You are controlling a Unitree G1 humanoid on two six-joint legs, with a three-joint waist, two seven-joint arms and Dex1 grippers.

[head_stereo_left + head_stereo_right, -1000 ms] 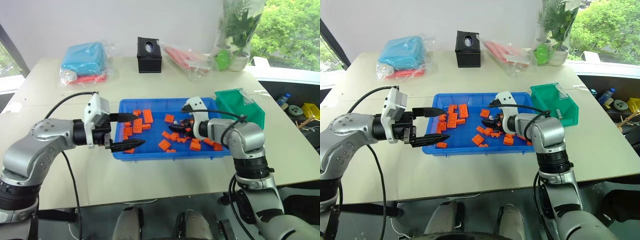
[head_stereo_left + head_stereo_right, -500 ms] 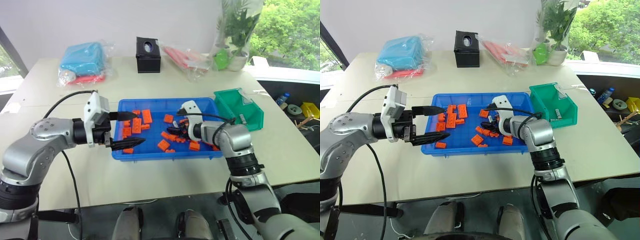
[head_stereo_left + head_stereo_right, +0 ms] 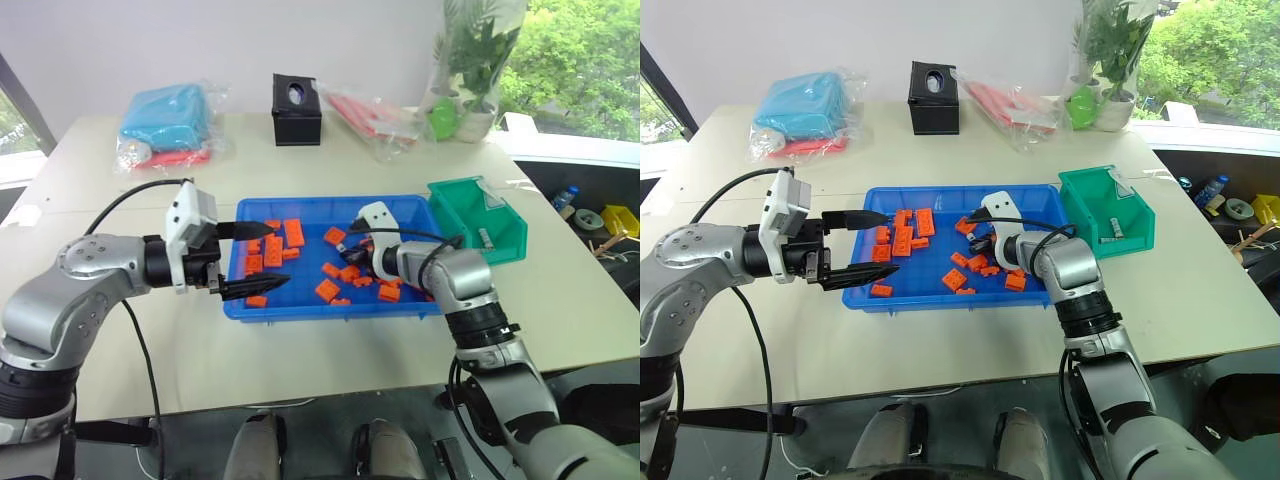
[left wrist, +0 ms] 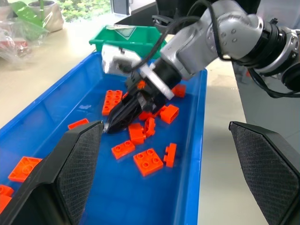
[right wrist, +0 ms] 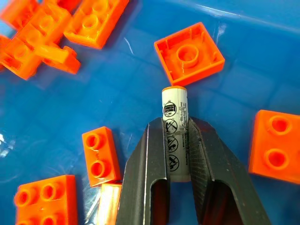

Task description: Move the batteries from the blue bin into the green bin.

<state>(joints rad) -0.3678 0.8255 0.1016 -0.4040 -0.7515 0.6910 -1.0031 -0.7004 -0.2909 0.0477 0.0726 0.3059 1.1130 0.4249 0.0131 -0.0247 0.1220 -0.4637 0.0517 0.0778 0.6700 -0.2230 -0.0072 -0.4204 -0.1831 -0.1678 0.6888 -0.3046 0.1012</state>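
The blue bin point(image 3: 330, 312) lies mid-table, scattered with orange blocks point(image 3: 273, 250). My right gripper point(image 5: 175, 124) is low inside it, shut on a battery point(image 5: 174, 108), a white cylinder whose tip sticks out past the black fingers just above the bin floor. The left wrist view shows this gripper point(image 4: 112, 125) among the blocks. My left gripper point(image 3: 268, 259) hovers open over the bin's left end, empty. The green bin point(image 3: 497, 235) stands at the blue bin's right end with a small silvery cylinder point(image 3: 486, 238) inside.
At the back of the table are a black box point(image 3: 298, 109), a light-blue bagged bundle point(image 3: 168, 122), a clear bag of red items point(image 3: 375, 115) and a potted plant point(image 3: 470, 60). Orange blocks point(image 5: 189, 52) lie close around the held battery.
My right gripper's fingers have closed on the battery after reaching slightly further into the bin. The left arm has stayed still.
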